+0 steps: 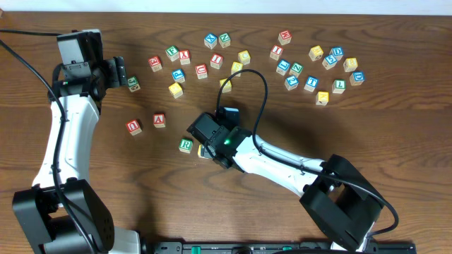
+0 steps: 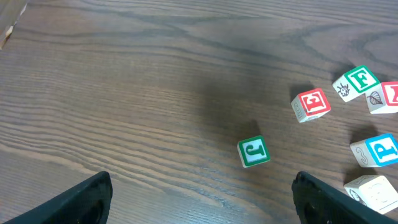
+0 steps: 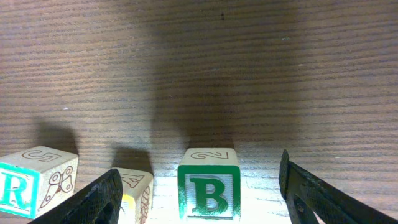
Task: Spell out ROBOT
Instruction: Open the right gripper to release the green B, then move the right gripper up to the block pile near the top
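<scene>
In the right wrist view a green B block (image 3: 208, 190) stands on the table between my right gripper's (image 3: 200, 208) open fingers, touching neither. A yellow-faced block (image 3: 135, 194) sits just left of it, partly behind the left finger, and a teal R block (image 3: 30, 182) is further left. In the overhead view the right gripper (image 1: 212, 143) hovers beside the R block (image 1: 185, 145) and hides the B block. My left gripper (image 1: 119, 75) is open and empty at the back left, near a green J block (image 2: 254, 152).
Red U (image 1: 133, 126) and A (image 1: 159, 119) blocks lie left of centre. Many letter blocks are scattered along the back, from the red E (image 2: 311, 104) and green F (image 2: 356, 82) to a right-hand cluster (image 1: 332, 67). The right arm's cable (image 1: 263, 92) loops over the middle.
</scene>
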Motion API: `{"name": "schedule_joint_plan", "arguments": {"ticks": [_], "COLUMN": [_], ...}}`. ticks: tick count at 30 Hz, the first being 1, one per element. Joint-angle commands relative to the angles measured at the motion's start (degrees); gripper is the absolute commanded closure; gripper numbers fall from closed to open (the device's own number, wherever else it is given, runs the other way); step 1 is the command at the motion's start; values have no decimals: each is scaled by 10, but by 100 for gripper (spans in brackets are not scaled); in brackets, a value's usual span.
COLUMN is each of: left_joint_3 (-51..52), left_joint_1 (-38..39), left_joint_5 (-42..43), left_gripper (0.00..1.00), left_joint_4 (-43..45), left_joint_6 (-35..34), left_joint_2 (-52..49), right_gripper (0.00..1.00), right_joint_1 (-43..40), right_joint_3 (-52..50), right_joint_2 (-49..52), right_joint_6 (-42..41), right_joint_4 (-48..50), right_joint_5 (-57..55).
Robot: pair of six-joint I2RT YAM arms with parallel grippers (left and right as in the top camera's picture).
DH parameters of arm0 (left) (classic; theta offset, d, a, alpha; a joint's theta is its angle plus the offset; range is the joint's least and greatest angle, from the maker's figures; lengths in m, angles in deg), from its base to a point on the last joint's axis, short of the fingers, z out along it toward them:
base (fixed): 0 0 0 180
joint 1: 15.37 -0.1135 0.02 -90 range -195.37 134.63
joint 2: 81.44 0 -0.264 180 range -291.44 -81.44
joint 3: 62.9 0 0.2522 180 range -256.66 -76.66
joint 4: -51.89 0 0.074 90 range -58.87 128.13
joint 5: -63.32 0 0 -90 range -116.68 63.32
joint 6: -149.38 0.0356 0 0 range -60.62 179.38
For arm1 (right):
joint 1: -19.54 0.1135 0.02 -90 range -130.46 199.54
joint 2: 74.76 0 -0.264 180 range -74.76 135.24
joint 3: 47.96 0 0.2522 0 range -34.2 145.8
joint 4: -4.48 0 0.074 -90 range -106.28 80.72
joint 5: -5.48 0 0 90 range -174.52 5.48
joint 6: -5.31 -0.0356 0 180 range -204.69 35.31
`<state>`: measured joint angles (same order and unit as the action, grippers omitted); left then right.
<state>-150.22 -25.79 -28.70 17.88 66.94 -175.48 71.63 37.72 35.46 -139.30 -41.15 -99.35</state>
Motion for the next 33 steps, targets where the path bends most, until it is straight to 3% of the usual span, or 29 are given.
{"name": "schedule_joint_plan", "arguments": {"ticks": [1, 8, 12, 21, 23, 33], "left_joint_3": [3, 3, 3, 3, 3, 3], "left_joint_1": [-3, -3, -3, -3, -3, -3], "left_joint_5": [0, 0, 0, 0, 0, 0], "left_gripper": [9, 9, 9, 9, 9, 9], "left_joint_4": [1, 2, 1, 0, 0, 0], "left_joint_6": [3, 3, 3, 3, 3, 3], "left_joint_2": [-7, -7, -7, -7, -7, -7], "right_gripper": [21, 14, 8, 6, 1, 1], "right_joint_1": [4, -24, -44, -120, -134, -209], "right_joint_3": [-4, 19, 67, 205, 221, 259], "right_joint_2": [8, 8, 8, 8, 8, 8], "right_joint_6": [7, 92, 153, 247, 261, 282], "right_joint_4": [10, 53, 47, 6, 5, -35], "right_joint_5": [-14, -13, -14, -16, -16, -11]}}
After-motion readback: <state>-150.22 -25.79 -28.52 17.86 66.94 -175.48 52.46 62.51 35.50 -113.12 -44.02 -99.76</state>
